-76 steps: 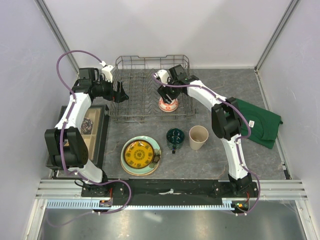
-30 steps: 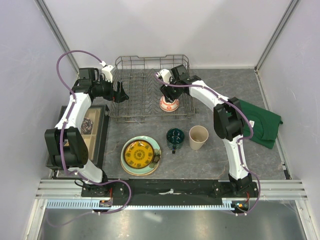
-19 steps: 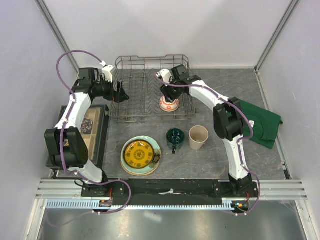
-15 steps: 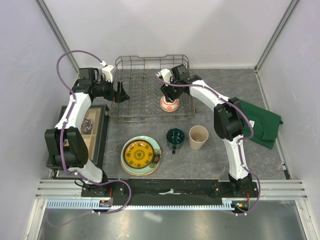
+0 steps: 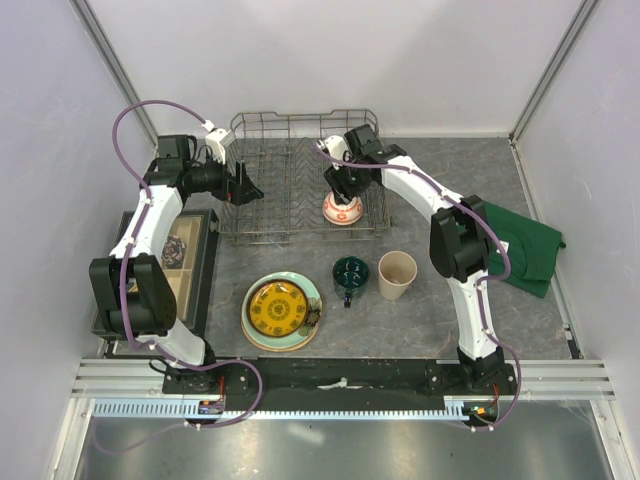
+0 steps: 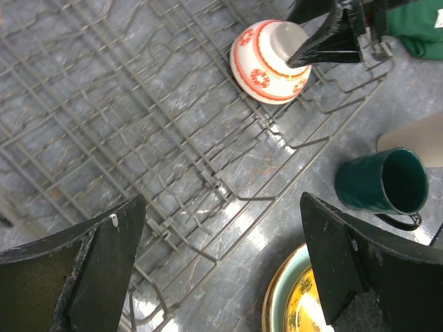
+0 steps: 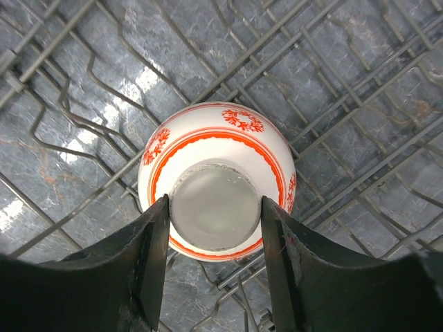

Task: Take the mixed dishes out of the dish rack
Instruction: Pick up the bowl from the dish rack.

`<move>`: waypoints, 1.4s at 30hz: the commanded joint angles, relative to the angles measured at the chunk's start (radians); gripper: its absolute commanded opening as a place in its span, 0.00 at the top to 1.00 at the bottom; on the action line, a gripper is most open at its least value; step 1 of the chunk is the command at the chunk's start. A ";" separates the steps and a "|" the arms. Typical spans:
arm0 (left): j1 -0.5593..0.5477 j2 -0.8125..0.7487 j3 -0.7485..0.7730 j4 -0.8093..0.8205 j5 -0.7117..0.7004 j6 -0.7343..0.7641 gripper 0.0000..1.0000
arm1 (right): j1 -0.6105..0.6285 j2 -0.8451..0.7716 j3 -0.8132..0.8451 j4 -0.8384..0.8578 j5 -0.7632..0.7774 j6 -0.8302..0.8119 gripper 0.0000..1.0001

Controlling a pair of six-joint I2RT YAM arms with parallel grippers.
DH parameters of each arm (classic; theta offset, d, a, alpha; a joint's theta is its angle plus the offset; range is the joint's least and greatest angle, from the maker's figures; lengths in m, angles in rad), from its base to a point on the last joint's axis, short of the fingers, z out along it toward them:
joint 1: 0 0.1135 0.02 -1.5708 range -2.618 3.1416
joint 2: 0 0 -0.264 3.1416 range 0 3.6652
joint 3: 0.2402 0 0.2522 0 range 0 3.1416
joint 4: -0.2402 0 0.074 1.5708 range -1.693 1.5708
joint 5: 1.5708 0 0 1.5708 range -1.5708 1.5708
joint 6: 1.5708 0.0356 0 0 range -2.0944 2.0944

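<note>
Red-and-white patterned bowl (image 7: 216,149), upside down

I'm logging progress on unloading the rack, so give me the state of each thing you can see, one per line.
dish rack: holds a single dish
red-and-white bowl: upside down in the rack, foot ring up
dark green mug: upright on the table
beige cup: upright on the table
yellow plate: stacked on the pale-green plate
right gripper: shut on the bowl's foot ring
left gripper: open above the rack
</note>
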 commanded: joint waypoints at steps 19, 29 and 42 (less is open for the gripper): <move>-0.020 0.120 -0.082 0.486 0.363 -0.463 0.01 | -0.017 -0.130 0.212 0.119 -0.162 0.292 0.99; -0.043 0.194 -0.081 0.727 0.412 -0.755 0.03 | -0.017 -0.197 0.186 0.201 -0.308 0.418 0.99; -0.125 0.270 -0.095 1.178 0.453 -1.204 0.15 | -0.017 -0.246 0.127 0.252 -0.359 0.452 0.99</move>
